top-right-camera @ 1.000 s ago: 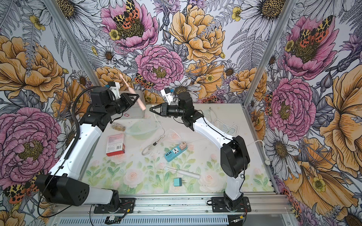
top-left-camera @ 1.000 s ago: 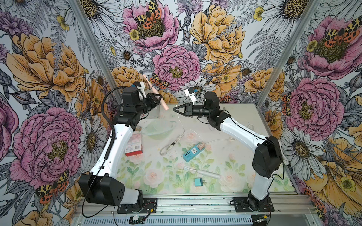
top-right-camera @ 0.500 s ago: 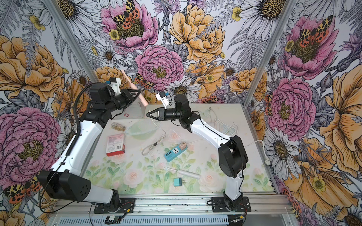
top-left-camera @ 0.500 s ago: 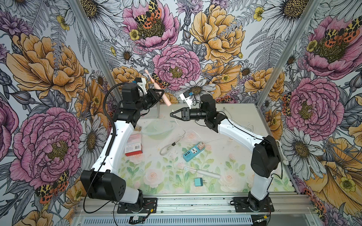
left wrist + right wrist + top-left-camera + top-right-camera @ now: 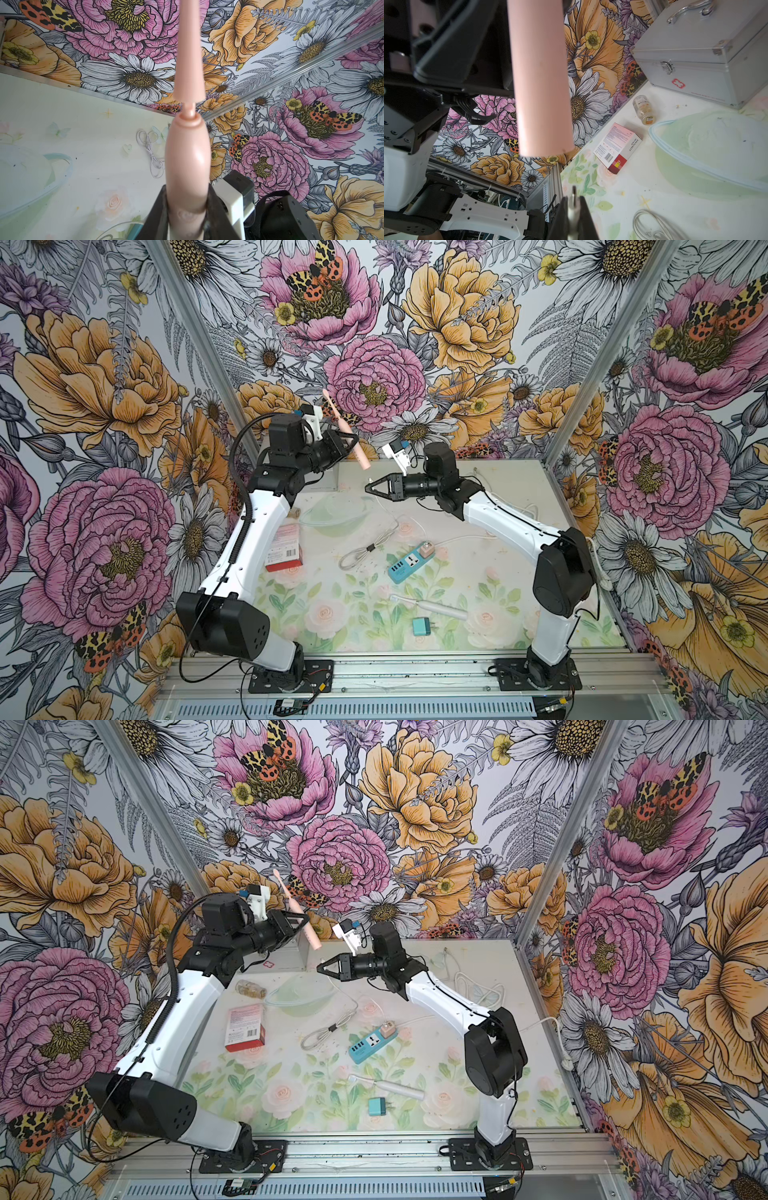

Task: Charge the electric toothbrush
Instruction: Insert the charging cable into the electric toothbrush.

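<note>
1. In both top views the left gripper [image 5: 348, 440] is clamped on the pink toothbrush [image 5: 362, 457], aloft beyond the power strip [image 5: 411, 563], base tilted toward the right gripper [image 5: 370, 488], likely for plugging.
2. Left wrist: jaws squeeze the handle, steadying it.
3. Right wrist: the right gripper is closed on the cable plug [image 5: 573, 197], aimed at the toothbrush's base.

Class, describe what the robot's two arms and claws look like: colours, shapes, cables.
The left arm and right arm have smooth white shells with bulky black joint housings. The left claw and right claw are black, tapered and two-fingered, each topped by a white camera mount. A ribbed black cable loops along the left arm; a thin black wire runs along the right.
</note>
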Controlling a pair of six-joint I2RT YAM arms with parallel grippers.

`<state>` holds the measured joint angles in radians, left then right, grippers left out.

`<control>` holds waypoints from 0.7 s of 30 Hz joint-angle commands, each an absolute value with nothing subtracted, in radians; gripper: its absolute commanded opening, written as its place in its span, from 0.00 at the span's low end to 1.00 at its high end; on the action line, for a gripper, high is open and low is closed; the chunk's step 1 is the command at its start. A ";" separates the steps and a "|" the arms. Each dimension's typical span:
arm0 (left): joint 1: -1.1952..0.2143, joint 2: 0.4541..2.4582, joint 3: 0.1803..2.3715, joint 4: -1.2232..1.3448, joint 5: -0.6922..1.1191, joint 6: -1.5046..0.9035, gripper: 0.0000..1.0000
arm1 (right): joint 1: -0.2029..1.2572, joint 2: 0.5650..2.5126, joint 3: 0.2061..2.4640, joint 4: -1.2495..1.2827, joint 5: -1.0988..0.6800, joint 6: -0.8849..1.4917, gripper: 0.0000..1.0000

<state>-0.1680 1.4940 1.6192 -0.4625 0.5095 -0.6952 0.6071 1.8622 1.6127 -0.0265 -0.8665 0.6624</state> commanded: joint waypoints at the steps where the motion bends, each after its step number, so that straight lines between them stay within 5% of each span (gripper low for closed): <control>1: -0.182 1.491 1.652 -0.502 0.492 -0.660 0.00 | 0.604 1.811 1.626 -0.053 -0.801 0.606 0.00; 11: -0.237 1.508 1.704 -0.636 0.349 -0.655 0.00 | 0.630 1.810 1.684 -0.225 -0.612 0.486 0.00; 21: -0.276 1.528 1.724 -0.683 0.224 -0.645 0.00 | 0.657 1.799 1.698 -0.229 -0.658 0.480 0.00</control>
